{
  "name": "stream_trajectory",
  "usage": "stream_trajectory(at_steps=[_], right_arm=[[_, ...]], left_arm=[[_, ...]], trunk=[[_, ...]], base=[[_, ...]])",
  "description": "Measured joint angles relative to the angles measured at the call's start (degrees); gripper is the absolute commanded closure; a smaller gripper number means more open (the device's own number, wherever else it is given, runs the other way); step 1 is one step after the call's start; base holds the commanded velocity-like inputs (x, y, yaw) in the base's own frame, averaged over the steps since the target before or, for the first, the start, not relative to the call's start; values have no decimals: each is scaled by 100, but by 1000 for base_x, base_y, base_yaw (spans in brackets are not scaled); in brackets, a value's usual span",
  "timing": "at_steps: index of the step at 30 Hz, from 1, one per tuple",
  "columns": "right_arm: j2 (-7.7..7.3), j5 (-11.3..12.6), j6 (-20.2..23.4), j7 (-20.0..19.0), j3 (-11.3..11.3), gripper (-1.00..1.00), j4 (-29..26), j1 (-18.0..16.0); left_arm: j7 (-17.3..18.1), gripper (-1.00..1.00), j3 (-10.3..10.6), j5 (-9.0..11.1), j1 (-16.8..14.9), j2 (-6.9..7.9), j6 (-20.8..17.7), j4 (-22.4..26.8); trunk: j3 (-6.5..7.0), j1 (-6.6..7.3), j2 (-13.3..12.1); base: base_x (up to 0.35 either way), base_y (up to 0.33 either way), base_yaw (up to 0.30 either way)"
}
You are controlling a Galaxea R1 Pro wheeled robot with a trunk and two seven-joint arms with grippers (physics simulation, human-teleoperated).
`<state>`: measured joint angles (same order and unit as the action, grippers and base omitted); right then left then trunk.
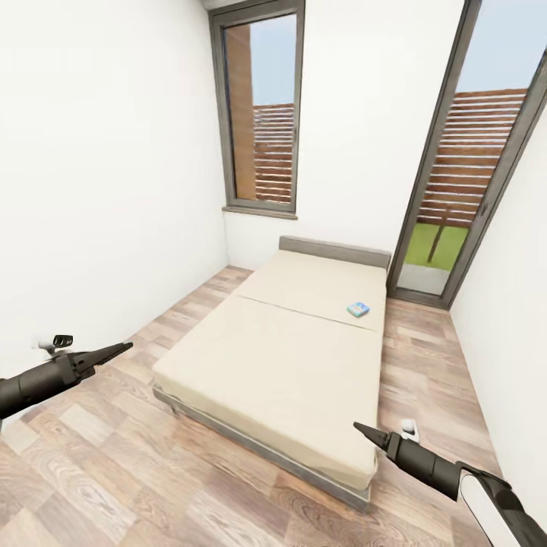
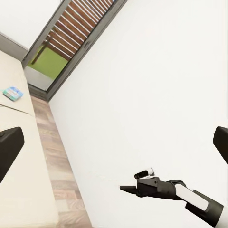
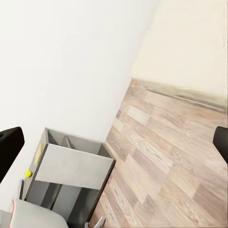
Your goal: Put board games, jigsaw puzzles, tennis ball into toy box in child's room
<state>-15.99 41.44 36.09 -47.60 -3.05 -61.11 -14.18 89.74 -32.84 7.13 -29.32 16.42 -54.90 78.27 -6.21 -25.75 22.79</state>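
Barely begun, I judge: blue board game (image 1: 358,309) lies on bed (image 1: 266,365) at one o'clock; both end effectors (image 1: 125,347) (image 1: 357,428) wide open, empty.

Bed (image 1: 281,357): plain cream cover, grey headboard and base. Board game (image 1: 358,309) on it: blue with light print. Floor (image 1: 114,471): wood plank, mixed brown and pale grey. Walls (image 1: 99,190) white; window frame (image 1: 222,114) grey. Table (image 3: 71,166) grey; tennis ball (image 3: 28,174) yellow-green. Grippers (image 1: 125,347) black
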Motion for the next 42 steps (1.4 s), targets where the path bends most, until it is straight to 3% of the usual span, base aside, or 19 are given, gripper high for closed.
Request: stream_trajectory(at_steps=[9,25,42], right_arm=[[0,-1,0,0,0,-100,4,-1],[0,0,0,0,0,-100,10,-1],[0,-6,-1,-1,10,-100,13,-3]], left_arm=[[0,-100,1,1,2,0,4,0],[-1,-100,13,1,2,1,5,1],[-1,-100,15,-2,3,1,6,5]], trunk=[[-2,0,0],[-3,2,0],[0,3,1]], base=[[-7,-297,-175],[56,-295,-16],[296,-34,26]])
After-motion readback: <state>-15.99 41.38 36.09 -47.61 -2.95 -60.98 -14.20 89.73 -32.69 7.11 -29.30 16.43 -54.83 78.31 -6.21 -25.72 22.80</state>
